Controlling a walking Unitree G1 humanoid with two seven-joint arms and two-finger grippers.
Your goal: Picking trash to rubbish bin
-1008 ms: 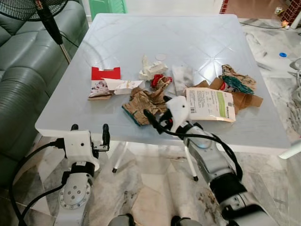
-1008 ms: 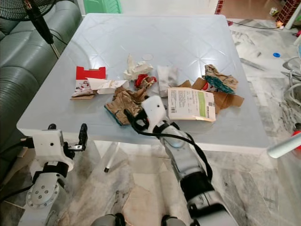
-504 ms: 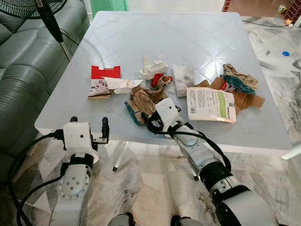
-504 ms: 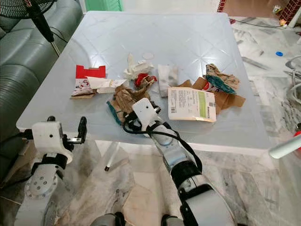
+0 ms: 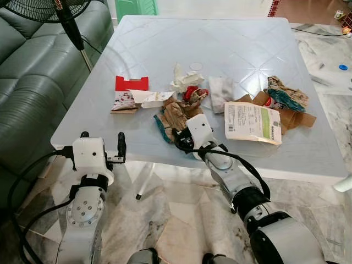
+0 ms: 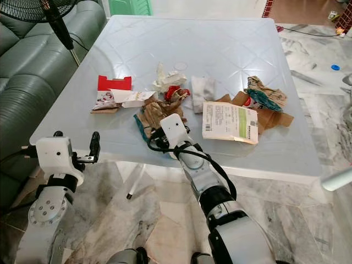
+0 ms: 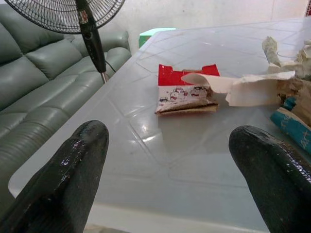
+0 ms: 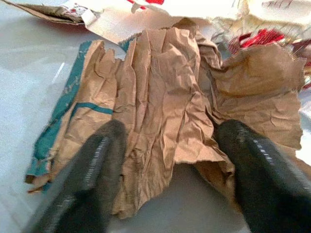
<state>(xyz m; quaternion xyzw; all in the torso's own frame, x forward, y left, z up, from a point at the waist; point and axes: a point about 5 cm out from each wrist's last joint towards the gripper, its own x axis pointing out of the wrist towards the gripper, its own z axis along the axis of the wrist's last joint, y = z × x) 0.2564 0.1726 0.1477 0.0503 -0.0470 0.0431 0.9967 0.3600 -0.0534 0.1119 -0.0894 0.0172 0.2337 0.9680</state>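
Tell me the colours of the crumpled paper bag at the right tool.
Brown with a teal printed edge, the paper bag shows best in the right wrist view.

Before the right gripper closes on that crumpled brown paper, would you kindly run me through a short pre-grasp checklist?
1. Right gripper fingers open: ok.
2. Crumpled brown paper bag with teal print lies between the right fingers: ok, its near edge sits in the gap.
3. Bag free of neighbours: not ok, the red wrapper scrap and white torn card touch or overlap its far side.
4. Left gripper out of the way: ok, open at the white table's near edge.
5. Rubbish bin located: cannot tell.
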